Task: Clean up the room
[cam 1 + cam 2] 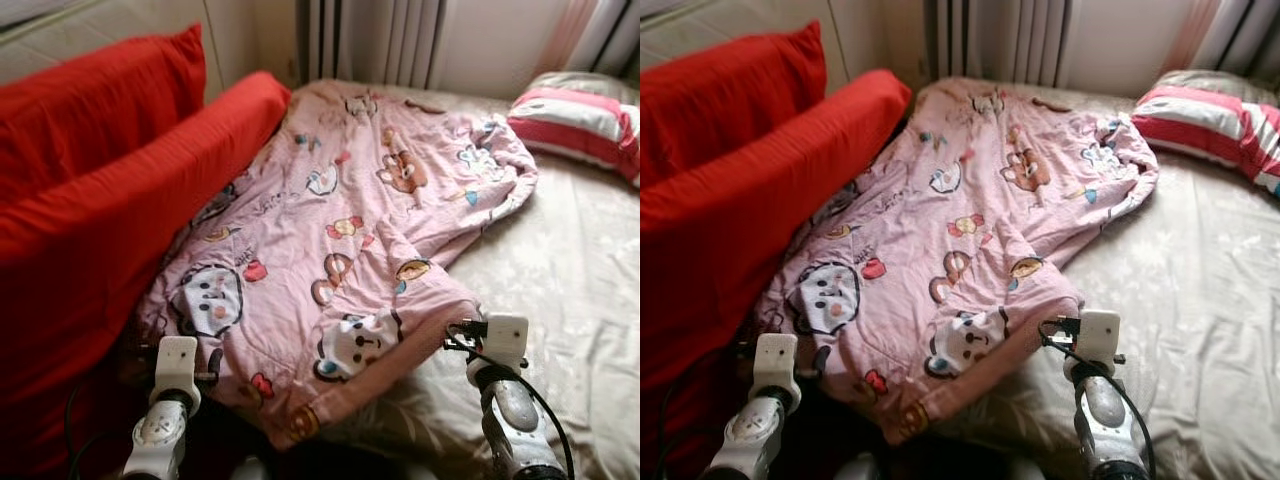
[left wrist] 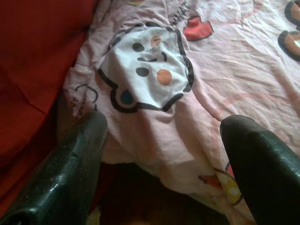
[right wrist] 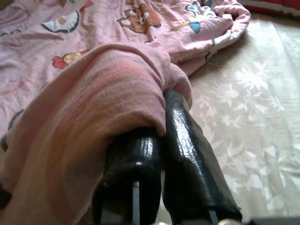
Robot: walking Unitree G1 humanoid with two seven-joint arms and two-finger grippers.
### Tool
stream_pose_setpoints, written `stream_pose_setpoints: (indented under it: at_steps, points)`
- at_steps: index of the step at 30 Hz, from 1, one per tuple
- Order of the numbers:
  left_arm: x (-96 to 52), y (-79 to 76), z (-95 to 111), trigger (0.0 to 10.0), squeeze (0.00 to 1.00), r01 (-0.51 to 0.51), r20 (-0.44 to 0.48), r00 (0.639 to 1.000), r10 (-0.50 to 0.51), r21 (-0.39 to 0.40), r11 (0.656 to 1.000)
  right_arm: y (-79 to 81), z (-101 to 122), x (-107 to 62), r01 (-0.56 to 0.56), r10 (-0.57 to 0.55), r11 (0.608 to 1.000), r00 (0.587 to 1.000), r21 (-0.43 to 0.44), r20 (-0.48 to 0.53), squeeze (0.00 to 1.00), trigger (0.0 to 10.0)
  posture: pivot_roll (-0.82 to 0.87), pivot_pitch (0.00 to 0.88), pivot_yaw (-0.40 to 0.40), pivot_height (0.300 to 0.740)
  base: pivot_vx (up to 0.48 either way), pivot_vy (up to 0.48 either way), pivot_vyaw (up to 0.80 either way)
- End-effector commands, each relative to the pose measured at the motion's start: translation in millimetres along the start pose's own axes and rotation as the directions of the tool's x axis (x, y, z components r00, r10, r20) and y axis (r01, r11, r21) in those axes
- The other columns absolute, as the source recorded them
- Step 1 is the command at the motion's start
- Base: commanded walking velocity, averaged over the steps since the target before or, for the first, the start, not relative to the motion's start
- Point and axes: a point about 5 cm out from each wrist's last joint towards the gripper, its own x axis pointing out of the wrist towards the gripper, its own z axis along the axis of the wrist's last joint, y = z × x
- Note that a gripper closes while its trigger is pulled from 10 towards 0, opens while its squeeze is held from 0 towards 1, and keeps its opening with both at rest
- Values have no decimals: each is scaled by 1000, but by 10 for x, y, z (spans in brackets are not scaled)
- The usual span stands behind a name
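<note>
Nearest the robot, the right gripper has its two black fingers pressed together on a fold of the pink quilt at the quilt's near right corner, by the near edge of the bed; the cloth drapes over the fingers in the right wrist view. The left gripper hovers at the quilt's near left corner with its fingers spread wide, gripping nothing, the quilt's hem lying between them. The quilt, printed with cartoon animals, lies rumpled across the left half of the bed, running from the near edge toward the far side. Red cushions lean along the bed's left edge, touching the quilt. A striped pillow sits at the far right corner.
</note>
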Motion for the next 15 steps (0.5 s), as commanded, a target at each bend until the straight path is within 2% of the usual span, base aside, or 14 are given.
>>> stream_pose_setpoints:
  at_steps: [1, 15]
  points:
    - [-40, -6, -97, 10000, 0, 5, -42, 999, -5, -7, 1000, -4, 12, 4, 5, -5, 1000, 1000, 5, 12, 0, 10000, -3, 37, -3, 735, 0, 0, 0]
    - [-127, -53, -303, 10000, 0, 14, -146, 989, -21, -51, 999, 44, -7, 15, -28, 28, 1000, 1000, -4, -4, 0, 10000, -3, 35, -5, 740, 0, 0, 0]
